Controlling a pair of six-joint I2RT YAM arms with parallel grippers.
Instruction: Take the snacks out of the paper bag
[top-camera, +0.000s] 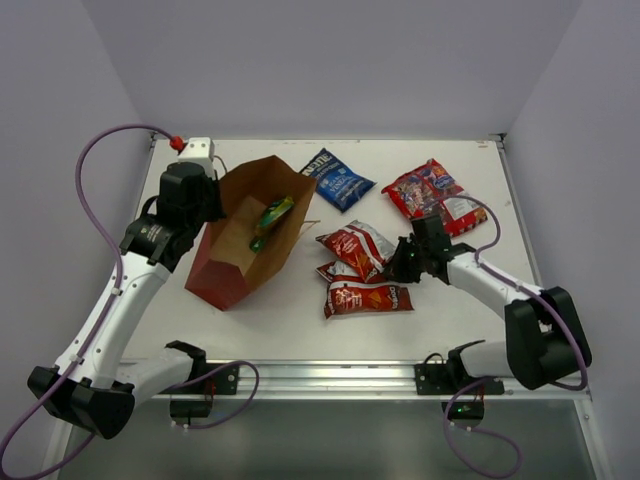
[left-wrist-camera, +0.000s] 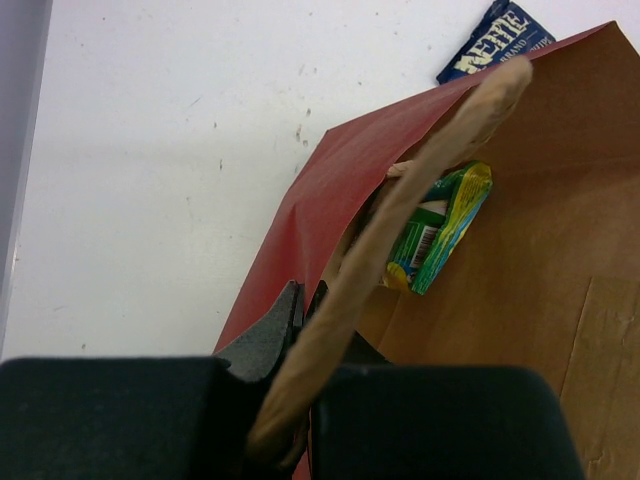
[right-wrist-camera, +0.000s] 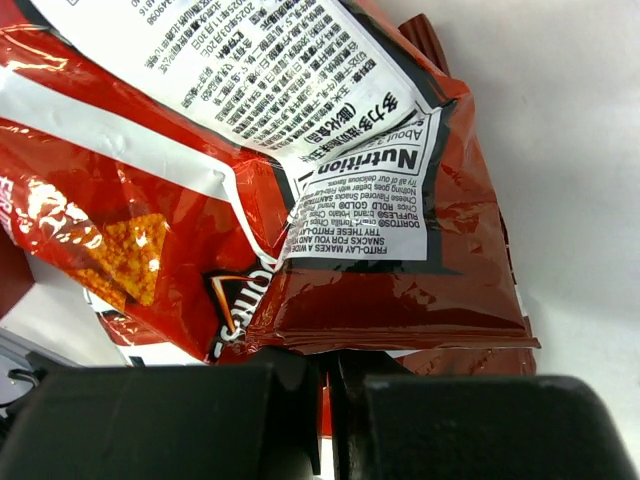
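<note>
The red paper bag stands upright, its brown inside open upward. The green-yellow packet lies inside it, also in the left wrist view. My left gripper is shut on the bag's red side wall near the mouth, with a cord handle crossing in front. The blue packet, the larger red multicolour packet and three red-and-silver chip bags lie on the table. My right gripper is shut on one chip bag's edge.
The white table is bounded by a metal rail at the near edge and grey walls on the other sides. A white block with a red cable plug is part of my left arm.
</note>
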